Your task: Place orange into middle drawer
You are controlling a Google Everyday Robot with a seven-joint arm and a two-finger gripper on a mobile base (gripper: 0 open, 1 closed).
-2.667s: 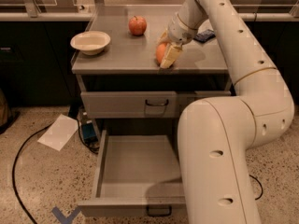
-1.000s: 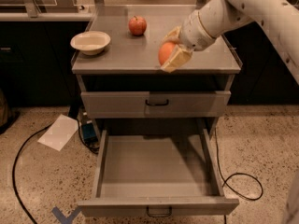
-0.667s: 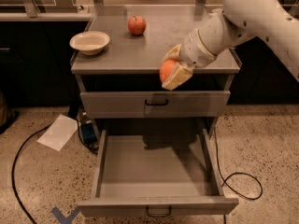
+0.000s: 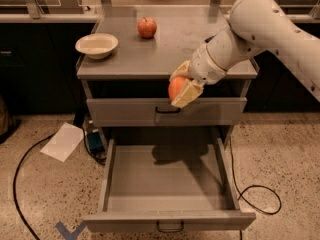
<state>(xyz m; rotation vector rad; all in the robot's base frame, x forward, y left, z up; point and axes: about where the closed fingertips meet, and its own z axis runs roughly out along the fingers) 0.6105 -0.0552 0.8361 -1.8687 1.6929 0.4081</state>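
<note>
Orange (image 4: 174, 88): round, no long axis; right side hidden by gripper (image 4: 181, 85) clamped on it. Middle drawer (image 4: 170, 220): below, pulled open, long axis left-right.

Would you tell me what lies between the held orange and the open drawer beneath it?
Nothing solid, in the camera view: the pincer holds the orange before the shut upper drawer, open air above the middle drawer.

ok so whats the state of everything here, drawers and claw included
claw: shut on the orange, in front of the upper drawer
orange: held in the air
middle drawer: pulled open, empty
upper drawer: shut
apple: resting on tabletop
bowl: upright on tabletop
</note>
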